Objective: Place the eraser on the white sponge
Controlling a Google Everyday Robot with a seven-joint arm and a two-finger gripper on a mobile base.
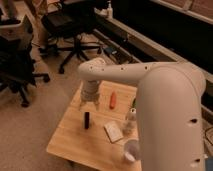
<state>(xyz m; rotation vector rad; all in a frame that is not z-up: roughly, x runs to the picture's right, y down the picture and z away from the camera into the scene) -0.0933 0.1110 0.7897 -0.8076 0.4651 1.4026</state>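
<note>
The gripper (90, 103) hovers just above the eraser (87, 120), which lies on the wooden table (70, 137), near the white sponge (113, 131) but apart from it. Nothing is picked up yet, so grasp, carry and drop are all to come. Gripper wide or narrow? Fairly wide, and the arm (165, 100) hides the table's right side.

An office-like lab: black swivel chairs (67, 26) on carpet (27, 127), a long dark workbench (150, 49), and the gripper (89, 104) above a small wooden tabletop (70, 139).
</note>
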